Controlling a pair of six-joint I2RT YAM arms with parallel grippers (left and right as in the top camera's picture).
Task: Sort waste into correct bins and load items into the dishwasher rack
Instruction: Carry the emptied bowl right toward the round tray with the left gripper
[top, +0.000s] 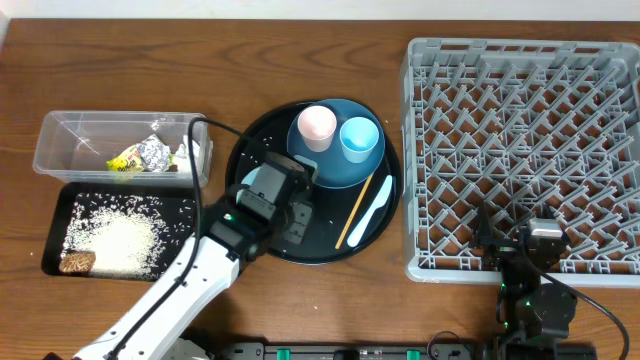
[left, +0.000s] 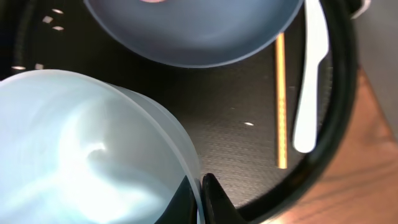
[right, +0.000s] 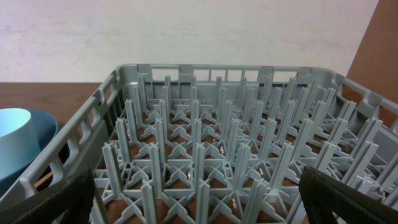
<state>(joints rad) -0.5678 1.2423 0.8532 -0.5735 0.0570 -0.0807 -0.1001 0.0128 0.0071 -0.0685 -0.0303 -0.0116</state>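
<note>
Right now the left gripper (left: 200, 198) is sitting over the round tray (top: 300, 248), its fingers pressed together on the rim of the bowl (left: 81, 149), one inside the wall and one outside. From overhead the arm is hiding most of that bowl. The plate (top: 335, 165) is lying on the far part of the same tray, and the pink cup (top: 317, 126) and blue cup (top: 359, 138) are standing upright on it, side by side. The chopstick (top: 355, 210) and knife (top: 372, 212) are lying next to each other on the tray, just right of the plate's near edge.

The right gripper (right: 196, 190) is hovering at the near edge of the rack (top: 520, 130), with its jaws standing wide apart and nothing between them. No dishes are showing among the rack's pegs.

At the left of the table (top: 100, 60), the tub (top: 60, 150) is holding the foil (top: 153, 152), wrapper (top: 125, 160) and paper (top: 185, 155). Just in front of it, the black tray (top: 60, 205) is carrying the rice (top: 120, 235), with the lump (top: 77, 262) at its near left corner.
</note>
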